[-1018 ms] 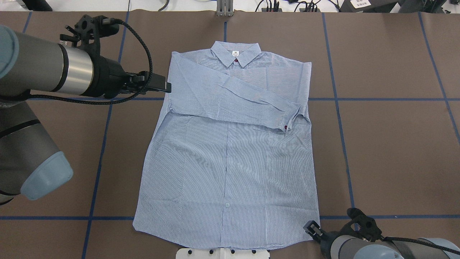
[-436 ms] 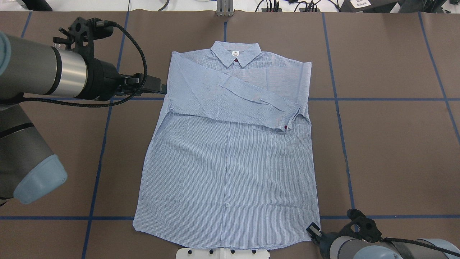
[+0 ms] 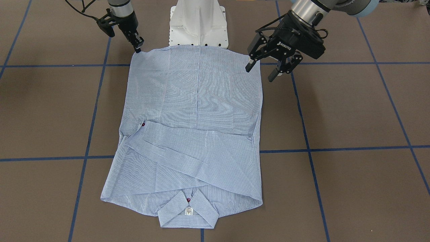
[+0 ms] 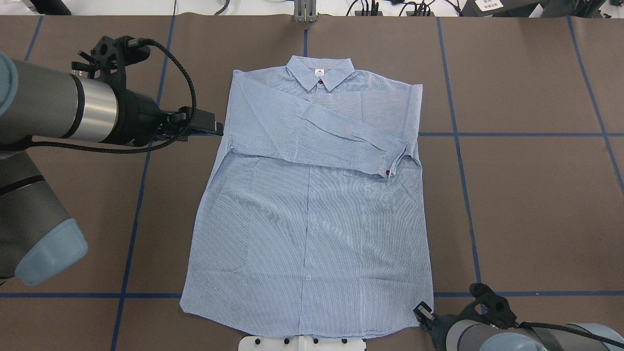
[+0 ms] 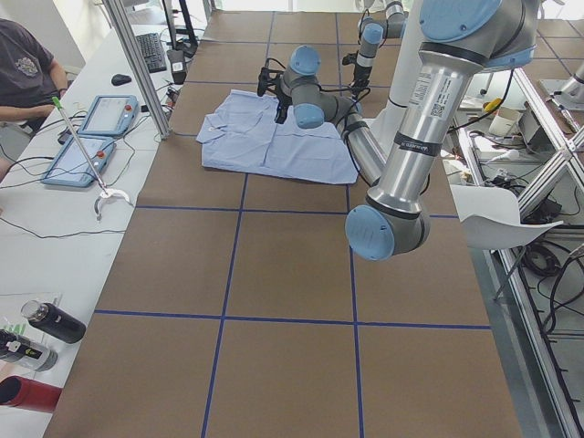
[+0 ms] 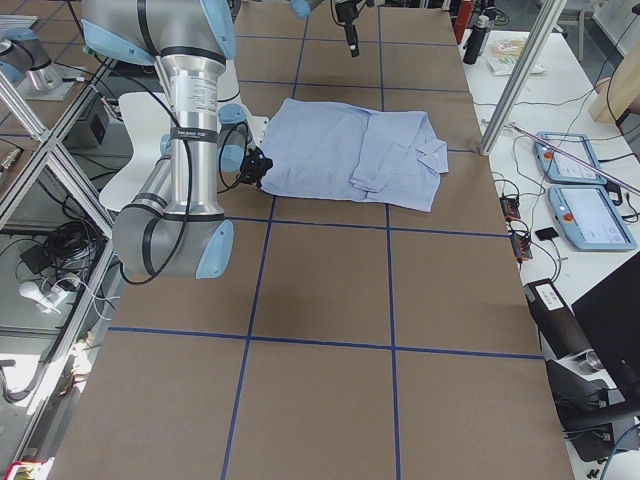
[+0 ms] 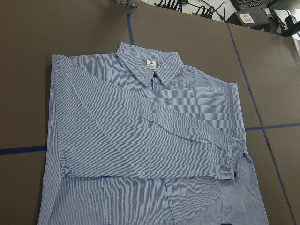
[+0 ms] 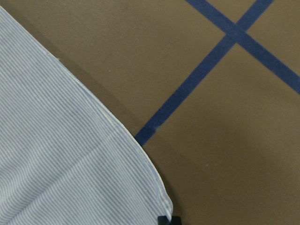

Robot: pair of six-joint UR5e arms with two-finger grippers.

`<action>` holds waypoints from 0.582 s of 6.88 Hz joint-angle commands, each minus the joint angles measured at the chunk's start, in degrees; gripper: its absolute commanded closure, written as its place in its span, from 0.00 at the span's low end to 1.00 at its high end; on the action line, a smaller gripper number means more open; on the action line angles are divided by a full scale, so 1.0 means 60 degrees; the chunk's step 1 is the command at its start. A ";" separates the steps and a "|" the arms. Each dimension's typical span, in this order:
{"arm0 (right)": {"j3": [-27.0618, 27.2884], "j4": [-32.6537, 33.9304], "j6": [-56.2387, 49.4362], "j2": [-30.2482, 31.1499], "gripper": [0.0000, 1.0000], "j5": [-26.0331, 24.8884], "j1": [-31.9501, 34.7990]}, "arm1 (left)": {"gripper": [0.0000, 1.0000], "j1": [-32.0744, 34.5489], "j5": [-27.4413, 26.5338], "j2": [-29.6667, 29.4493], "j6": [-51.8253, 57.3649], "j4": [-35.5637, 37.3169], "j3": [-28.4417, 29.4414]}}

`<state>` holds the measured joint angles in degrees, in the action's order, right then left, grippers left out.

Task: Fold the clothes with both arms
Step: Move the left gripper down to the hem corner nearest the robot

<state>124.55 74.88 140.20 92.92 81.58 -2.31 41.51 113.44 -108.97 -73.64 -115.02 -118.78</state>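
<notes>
The striped light blue shirt (image 4: 312, 219) lies flat on the brown table, collar (image 4: 319, 73) at the far side, one sleeve folded across the chest with its cuff (image 4: 397, 161) on the right. It also shows in the front-facing view (image 3: 195, 101) and the left wrist view (image 7: 140, 140). My left gripper (image 3: 259, 74) is open and empty, held above the table beside the shirt's left edge (image 4: 219, 128). My right gripper (image 3: 137, 47) is low at the near right hem corner (image 4: 422, 312). Its tip (image 8: 168, 220) looks shut on that corner (image 8: 164, 204).
The white pedestal base (image 3: 198, 23) stands at the shirt's near hem. Blue tape lines (image 4: 512, 134) cross the table. A side bench with tablets (image 5: 91, 128) and bottles (image 5: 50, 321), and a seated person (image 5: 23, 64), lie beyond the far table edge.
My left gripper has drawn back a little to the left and toward the robot, away from the shirt's edge. My right gripper has shifted slightly at the hem corner. The shirt has not moved.
</notes>
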 commanded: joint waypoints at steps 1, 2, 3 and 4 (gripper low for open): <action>0.0246 -0.0014 -0.0003 0.0026 1.00 0.0245 0.0251 | 0.14 -0.0952 -0.0011 0.1556 -0.0851 -0.0034 -0.0546; 0.0262 -0.0014 -0.0104 0.0040 1.00 0.0305 0.0355 | 0.14 -0.1449 -0.0330 0.2334 -0.1403 -0.0077 -0.0898; 0.0276 -0.0014 -0.0134 0.0070 1.00 0.0305 0.0370 | 0.15 -0.2469 -0.1000 0.2805 -0.2380 -0.0078 -0.1134; 0.0320 0.0000 -0.0149 0.0070 1.00 0.0305 0.0370 | 0.17 -0.3712 -0.2066 0.2854 -0.3390 -0.0034 -0.1122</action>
<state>126.21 74.81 139.49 93.27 83.34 -0.21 27.08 107.24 -93.55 -87.28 -115.40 -124.87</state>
